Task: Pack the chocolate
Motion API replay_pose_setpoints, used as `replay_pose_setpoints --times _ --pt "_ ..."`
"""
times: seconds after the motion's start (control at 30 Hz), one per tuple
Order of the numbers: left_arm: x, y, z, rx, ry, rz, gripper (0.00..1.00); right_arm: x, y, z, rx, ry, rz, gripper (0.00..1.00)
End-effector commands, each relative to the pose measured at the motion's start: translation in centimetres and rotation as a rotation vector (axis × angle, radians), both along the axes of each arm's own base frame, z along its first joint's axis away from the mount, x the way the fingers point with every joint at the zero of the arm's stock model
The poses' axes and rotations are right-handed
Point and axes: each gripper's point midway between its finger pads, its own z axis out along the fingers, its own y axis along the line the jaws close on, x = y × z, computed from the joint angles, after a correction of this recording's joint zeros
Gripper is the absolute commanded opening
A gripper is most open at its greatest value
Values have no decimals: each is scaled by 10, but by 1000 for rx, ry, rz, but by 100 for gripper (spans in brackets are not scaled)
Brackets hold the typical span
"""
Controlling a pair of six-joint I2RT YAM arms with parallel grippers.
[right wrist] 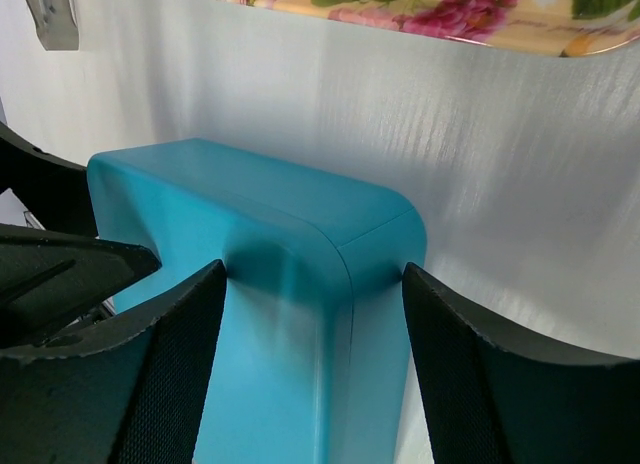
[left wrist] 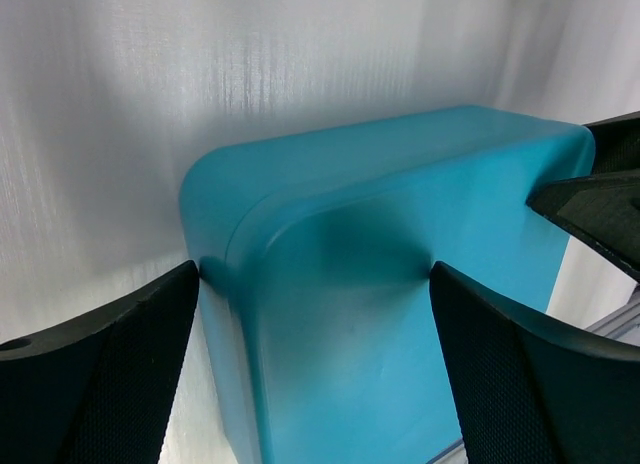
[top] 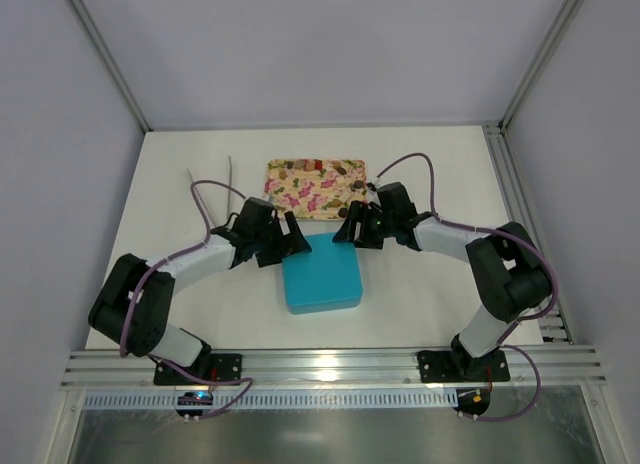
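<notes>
Pincers are both spread wide at the closed teal box (top: pixel 320 276) and hold nothing; the chocolate (top: pixel 340 169) lies on the floral tray (top: pixel 310 199).
From above, the left pincer (top: pixel 298 236) and the right pincer (top: pixel 345 229) stand over the two far corners of the box, which sits mid-table (top: pixel 430 164) toward the near edge; the tray is just behind it, toward the far edge. In the left wrist view the open fingers (left wrist: pixel 110 374) straddle one rounded corner. In the right wrist view it is the same at the other corner, with the tray rim above. I judge that the step is handling the lid; whether candies are inside I cannot tell. The next move probably needs both sides lifted evenly together.
</notes>
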Motion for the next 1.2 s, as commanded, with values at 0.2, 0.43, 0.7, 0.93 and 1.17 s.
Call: replay_pose_setpoints --times 0.2,0.43,0.7,0.93,1.17 --pt "-61 71 -75 216 246 88 80 -27 -16 -35 -90 125 27 71" --pt "-75 76 -92 198 289 123 61 -36 -20 -41 -96 146 36 71" --pt "-84 75 -106 183 326 144 31 -44 -22 -47 -84 165 32 71" --pt "-75 73 -88 186 292 117 33 -45 -27 -37 -82 123 20 71" --pt "-45 69 -34 211 177 74 68 -28 -29 -3 -35 40 -1 72"
